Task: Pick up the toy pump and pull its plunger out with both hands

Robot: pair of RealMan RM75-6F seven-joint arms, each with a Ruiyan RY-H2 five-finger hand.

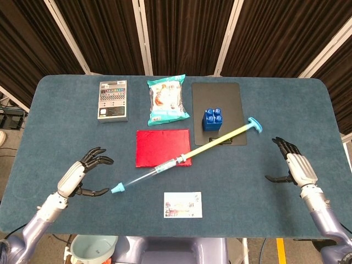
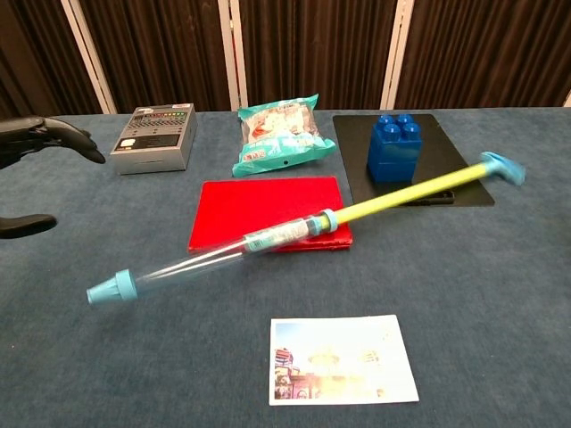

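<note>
Judging from how things lie, your task looks nearly finished, or finished — the long toy pump with the clear tube and light blue cap (image 1: pixel 165 166) has its yellow plunger rod (image 1: pixel 220 139) drawn far out of the tube, and the light blue T-handle (image 1: pixel 254 125) sits at the far end, right of the frame centre. No hand has hold of the pump now. In the chest view it looks slightly blurred and seems to hang just over the blue bench (image 1: pixel 55 137), so I cannot tell if it rests on the cloth or not yet.

The pump lies diagonally across the middle of the frame: its cap end is at the lower left, its middle crosses the lower right corner of the flat red rectangular mat (image 1: pixel 163 147), and the rod passes over the lower edge of the black clipboard (image 1: pixel 217 113), just below the blue toy brick (image 1: pixel 212 119).

Your left hand (image 1: pixel 82 173) is at the lower left, fingers spread and empty, near the cap end but apart from it. Your right hand (image 1: pixel 290 166) is at the lower right, also with fingers apart and empty — it is well apart from the T-handle. If the plunger must come out fully, you would need to take both ends again.
</note>
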